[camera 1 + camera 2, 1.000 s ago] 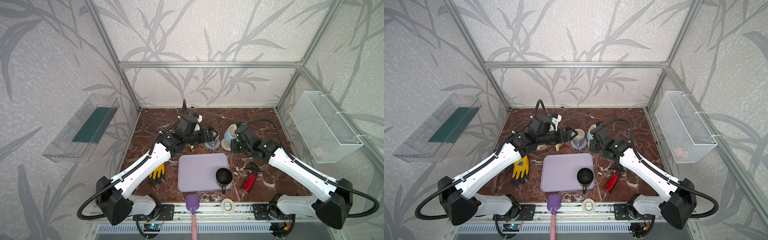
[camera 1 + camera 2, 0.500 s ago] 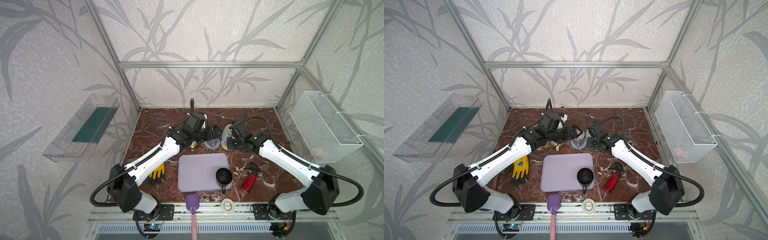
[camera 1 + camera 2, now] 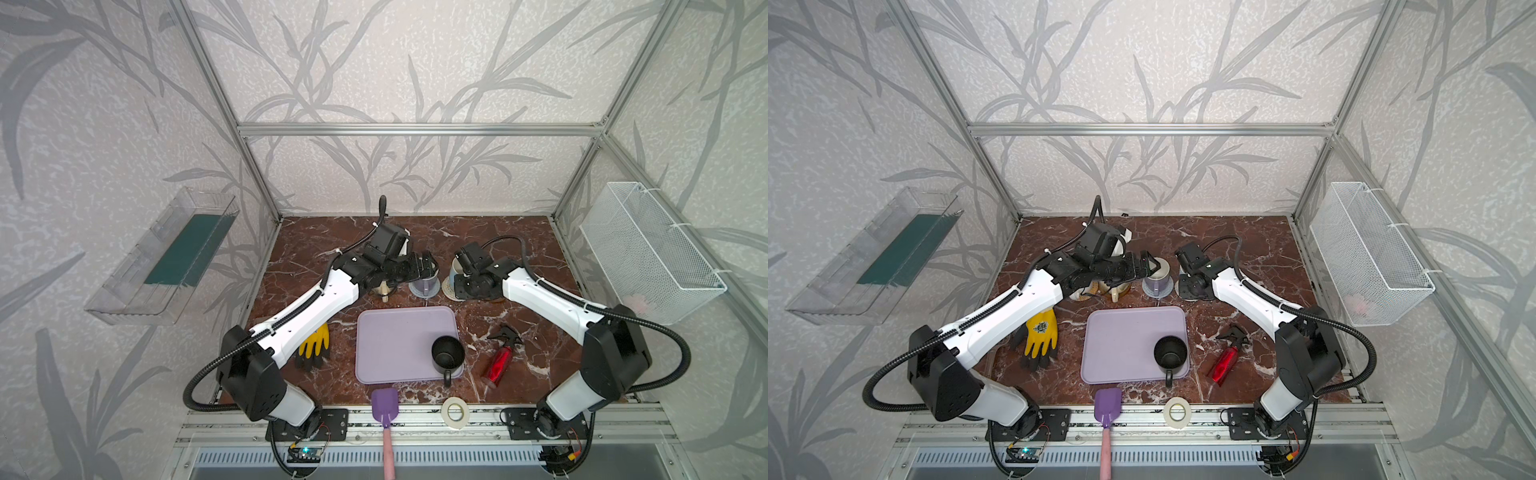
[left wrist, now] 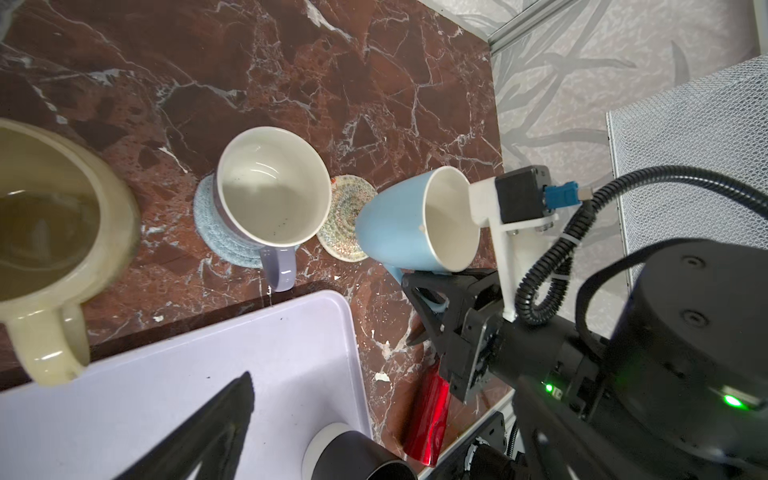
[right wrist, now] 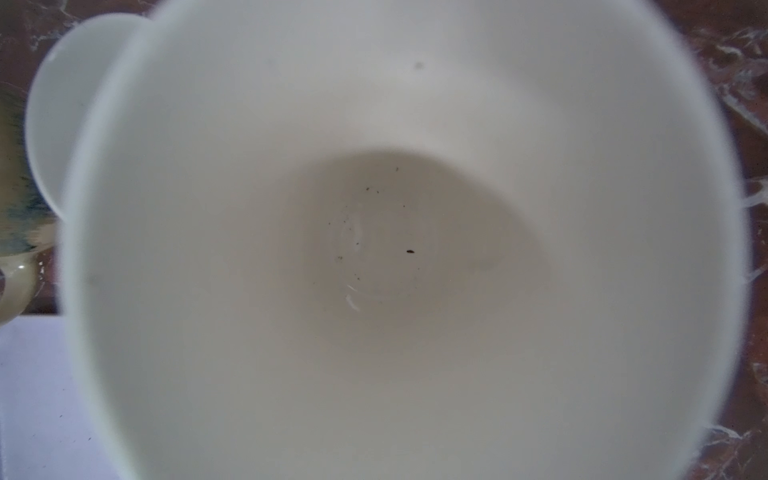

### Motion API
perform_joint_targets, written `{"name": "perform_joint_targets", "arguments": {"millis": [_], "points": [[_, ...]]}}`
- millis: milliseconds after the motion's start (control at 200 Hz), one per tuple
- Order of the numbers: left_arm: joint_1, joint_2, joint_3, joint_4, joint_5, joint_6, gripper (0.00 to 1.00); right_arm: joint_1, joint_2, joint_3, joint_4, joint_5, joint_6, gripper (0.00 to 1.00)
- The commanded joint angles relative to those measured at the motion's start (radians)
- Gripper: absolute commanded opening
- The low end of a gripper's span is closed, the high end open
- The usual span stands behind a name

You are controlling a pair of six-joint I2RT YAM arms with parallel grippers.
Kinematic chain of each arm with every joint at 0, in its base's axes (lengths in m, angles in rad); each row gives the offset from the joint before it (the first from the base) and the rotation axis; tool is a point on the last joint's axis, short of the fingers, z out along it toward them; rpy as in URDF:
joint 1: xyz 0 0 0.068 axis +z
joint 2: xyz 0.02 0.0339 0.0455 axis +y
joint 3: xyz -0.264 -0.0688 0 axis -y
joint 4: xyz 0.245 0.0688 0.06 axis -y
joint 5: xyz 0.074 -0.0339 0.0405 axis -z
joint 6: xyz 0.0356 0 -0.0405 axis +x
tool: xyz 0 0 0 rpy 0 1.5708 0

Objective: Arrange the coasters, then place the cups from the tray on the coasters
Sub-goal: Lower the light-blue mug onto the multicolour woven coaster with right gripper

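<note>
One black cup (image 3: pixel 446 355) sits upright on the tray (image 3: pixel 390 332), near the front right corner, its handle poking past the rim. Lilac cup (image 4: pixel 272 187) upright on grey-blue coaster (image 4: pixel 205 224), on the counter (image 4: pixel 374 83) behind the tray. Left fingers (image 3: pixel 1151 266) spread wide, released, grasping nothing, well above the lilac cup's rim. Right fingers (image 4: pixel 415 282) clenched on the handle of the light blue cup (image 4: pixel 395 224). That cup is tilted, its base over the beige coaster (image 4: pixel 347 208); contact unclear. Cream-yellow cup (image 4: pixel 54 216) upright, near the tray's far left corner.
</note>
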State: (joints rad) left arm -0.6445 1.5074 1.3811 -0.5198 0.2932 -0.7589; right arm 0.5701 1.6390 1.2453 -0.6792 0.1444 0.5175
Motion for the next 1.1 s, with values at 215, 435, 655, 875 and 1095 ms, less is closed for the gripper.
{"name": "perform_joint_targets", "arguments": {"millis": [215,435,655,875,1095], "points": [[-0.014,0.071,0.031,-0.013,0.018,0.009,0.99,0.002,0.139,0.150,-0.085,0.115,-0.028,0.00],[0.010,0.093,0.022,0.001,0.046,-0.006,0.99,0.000,0.184,0.140,-0.025,0.109,-0.043,0.00],[0.012,0.087,-0.004,0.027,0.045,-0.034,1.00,-0.005,0.213,0.126,-0.001,0.093,-0.040,0.00],[0.012,0.075,-0.029,0.041,0.038,-0.046,0.99,-0.006,0.203,0.098,-0.003,0.118,-0.057,0.00],[0.013,0.065,-0.038,0.046,0.029,-0.047,0.99,-0.006,0.186,0.047,0.011,0.121,-0.024,0.00]]}}
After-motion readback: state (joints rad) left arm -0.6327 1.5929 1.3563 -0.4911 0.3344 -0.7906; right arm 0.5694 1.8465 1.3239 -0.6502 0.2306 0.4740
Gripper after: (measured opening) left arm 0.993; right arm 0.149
